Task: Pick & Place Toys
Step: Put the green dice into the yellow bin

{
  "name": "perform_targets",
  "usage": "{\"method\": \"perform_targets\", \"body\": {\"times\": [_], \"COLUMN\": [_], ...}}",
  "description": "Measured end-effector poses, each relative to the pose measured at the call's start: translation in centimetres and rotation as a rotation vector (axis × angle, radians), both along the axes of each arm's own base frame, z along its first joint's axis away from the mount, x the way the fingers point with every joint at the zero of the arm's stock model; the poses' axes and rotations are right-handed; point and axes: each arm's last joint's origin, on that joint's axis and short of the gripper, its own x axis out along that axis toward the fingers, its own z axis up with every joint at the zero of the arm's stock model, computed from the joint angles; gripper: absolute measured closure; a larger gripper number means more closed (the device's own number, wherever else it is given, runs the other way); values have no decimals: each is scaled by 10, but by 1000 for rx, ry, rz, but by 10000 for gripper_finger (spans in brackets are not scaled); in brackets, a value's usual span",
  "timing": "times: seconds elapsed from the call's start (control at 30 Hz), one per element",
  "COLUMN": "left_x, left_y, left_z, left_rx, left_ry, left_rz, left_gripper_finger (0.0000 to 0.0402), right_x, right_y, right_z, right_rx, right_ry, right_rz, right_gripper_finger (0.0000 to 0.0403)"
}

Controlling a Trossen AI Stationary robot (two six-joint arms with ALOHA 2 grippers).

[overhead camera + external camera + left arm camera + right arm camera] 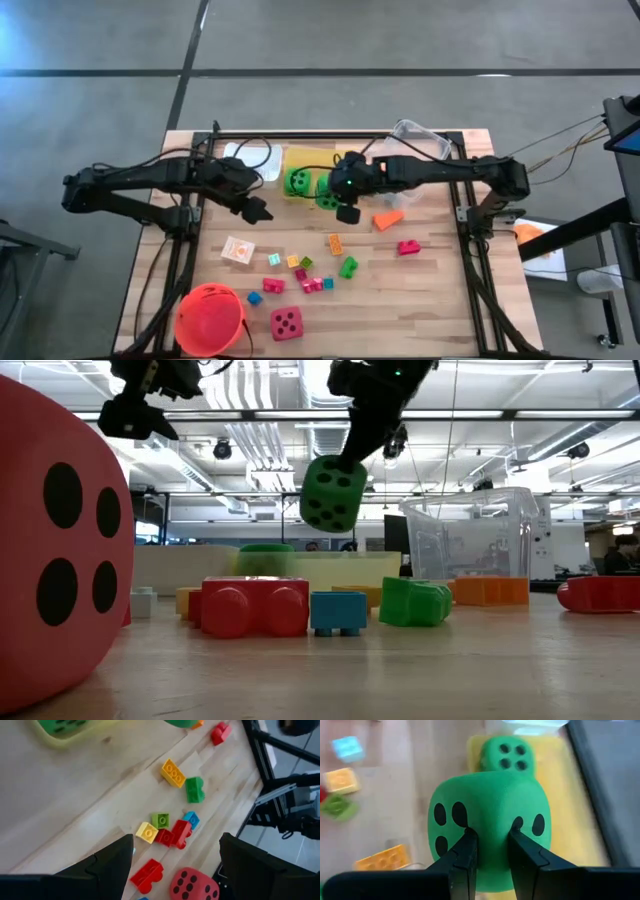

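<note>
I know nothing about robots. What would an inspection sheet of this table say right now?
Surface: wooden table, bare between the toys.
Job's things: one green die held in the air; second green die in the yellow bin; pink-red die on the table near the orange-red bucket; orange wedge, white card and small blocks scattered.
Clutter: clear bin at the far edge.
Claws: right claw shut on the lifted green die; left claw open, holding nothing, above the table.
Cables: black leads run along both arms.
Surroundings: grey floor, office room behind.
</note>
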Motion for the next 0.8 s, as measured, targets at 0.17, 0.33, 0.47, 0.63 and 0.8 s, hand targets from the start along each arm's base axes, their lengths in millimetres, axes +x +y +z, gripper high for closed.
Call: {"method": "perform_targets", "body": {"times": [0.17, 0.33, 0.47, 0.63, 0.8], "left_x": [-9, -11, -11, -12, -12], "left_y": [0, 0, 0, 0, 0], "left_z": [5, 6, 5, 5, 5], "left_rx": [28, 39, 45, 47, 47], "left_ry": [-13, -19, -14, -11, -2], "left_rz": [24, 22, 14, 11, 11], "left_gripper_finger": [117, 117, 117, 117, 117], "right_x": [10, 13, 19, 30, 33], "right_y": [-10, -22, -27, -31, -33], "right_z": [5, -1, -14, -33, -39], "right_rx": [-82, -121, -148, -262, -269], "right_ry": [-5, 18, 57, 120, 120], "right_rz": [-18, -75, -94, -137, -159], "right_gripper_finger": [331, 331, 333, 334, 334]}}
